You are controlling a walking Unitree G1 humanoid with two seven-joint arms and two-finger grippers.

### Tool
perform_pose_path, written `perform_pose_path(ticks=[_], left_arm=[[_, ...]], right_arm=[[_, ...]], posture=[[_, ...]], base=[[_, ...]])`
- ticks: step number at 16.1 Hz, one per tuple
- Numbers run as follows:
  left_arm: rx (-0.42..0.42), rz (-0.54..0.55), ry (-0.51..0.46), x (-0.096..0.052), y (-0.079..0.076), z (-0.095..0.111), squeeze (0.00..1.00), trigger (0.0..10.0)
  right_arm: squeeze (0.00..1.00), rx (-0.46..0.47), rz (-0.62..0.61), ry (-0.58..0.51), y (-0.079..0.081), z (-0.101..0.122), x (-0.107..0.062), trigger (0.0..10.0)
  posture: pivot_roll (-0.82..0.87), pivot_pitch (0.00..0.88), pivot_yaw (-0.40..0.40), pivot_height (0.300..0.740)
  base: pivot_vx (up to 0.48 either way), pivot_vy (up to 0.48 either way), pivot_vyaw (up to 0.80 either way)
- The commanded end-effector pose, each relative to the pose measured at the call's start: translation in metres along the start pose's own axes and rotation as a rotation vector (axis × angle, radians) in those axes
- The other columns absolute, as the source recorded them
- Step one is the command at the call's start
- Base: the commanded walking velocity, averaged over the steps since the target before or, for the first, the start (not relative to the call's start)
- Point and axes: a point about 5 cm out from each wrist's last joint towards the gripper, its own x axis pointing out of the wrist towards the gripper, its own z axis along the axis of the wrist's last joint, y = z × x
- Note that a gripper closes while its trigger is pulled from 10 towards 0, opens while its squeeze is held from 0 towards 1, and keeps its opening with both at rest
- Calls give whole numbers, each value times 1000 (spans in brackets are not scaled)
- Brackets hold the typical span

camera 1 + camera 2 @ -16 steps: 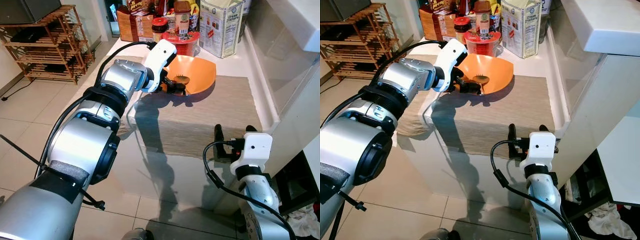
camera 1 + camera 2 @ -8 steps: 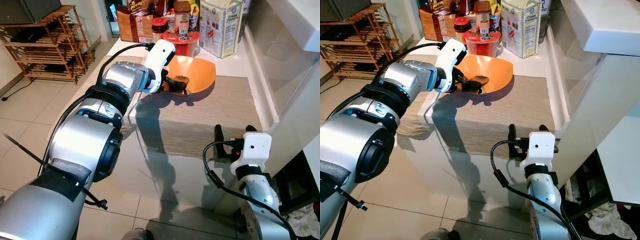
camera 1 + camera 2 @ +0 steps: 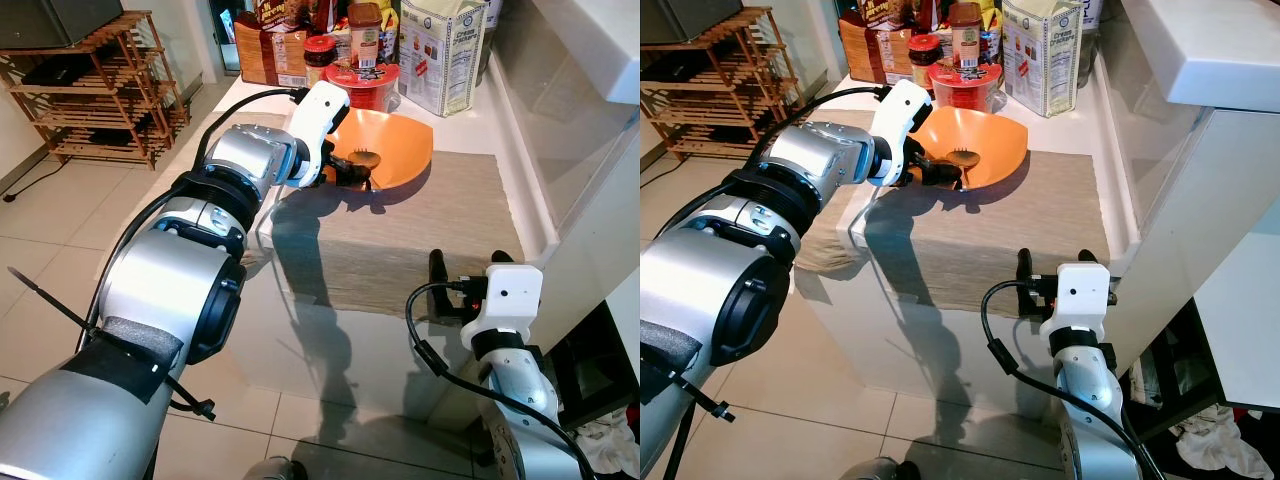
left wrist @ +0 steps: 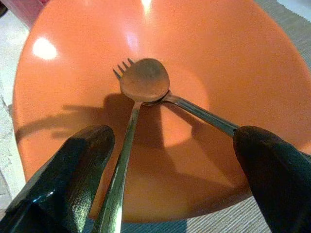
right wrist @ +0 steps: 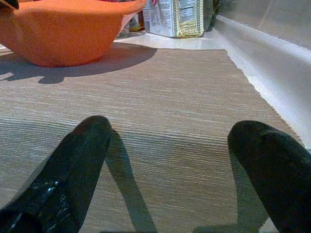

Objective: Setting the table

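Note:
An orange bowl [image 3: 398, 148] stands on a beige woven placemat [image 3: 420, 235] at the far side of the white counter. Inside it lie a metal spoon [image 4: 144, 80] and a fork [image 4: 200, 113], the spoon's bowl resting over the fork's tines. My left gripper [image 3: 346, 172] reaches over the bowl's near left rim, open, its fingers [image 4: 73, 165] spread to either side of the cutlery handles without closing on them. My right gripper [image 3: 468, 262] is open and low at the counter's front edge, its fingertips [image 5: 82, 160] over the placemat's near side.
A red tub [image 3: 362, 82], jars, boxes and a flour bag [image 3: 440, 55] crowd the back of the counter. A white ledge [image 3: 590, 60] rises along the right. A wooden rack [image 3: 100, 90] stands on the tiled floor to the left.
My left gripper has shifted only slightly at the bowl's rim. The bowl, the cutlery and my right arm stay where they were.

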Motion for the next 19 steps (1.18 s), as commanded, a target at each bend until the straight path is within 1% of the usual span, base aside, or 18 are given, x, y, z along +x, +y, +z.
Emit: perform_pose_path(ticks=[1,2,3,4,5,12,16,19], left_arm=[[-25,19,48,2,2,-11,0,10000],[-40,19,50,2,2,-12,0,8000],[-56,16,50,3,1,-13,0,3647],[-62,15,51,3,1,-14,0,1412],[-67,23,49,3,1,-14,0,0],[-86,53,23,1,4,-11,0,0],[-62,52,18,2,3,-10,0,0],[-62,42,9,2,2,-8,0,0]], right_arm=[[0,-1,3,8,1,1,2,10000],[0,-1,3,8,1,1,2,10000],[0,0,2,9,1,1,2,10000],[0,1,2,10,1,1,2,10000],[0,2,2,11,1,1,2,10000],[0,1,-1,14,0,1,3,10000],[0,0,-2,14,-1,0,4,10000],[0,-2,-3,14,-1,0,4,10000]], posture=[[-104,15,99,740],[-104,15,99,740],[-104,19,100,740],[-104,19,100,740],[-104,19,100,740],[-104,20,97,740],[-104,8,97,740],[-107,3,97,740]], base=[[0,0,0],[0,0,0],[0,0,0],[0,0,0],[0,0,0],[0,0,0],[0,0,0],[0,0,0]])
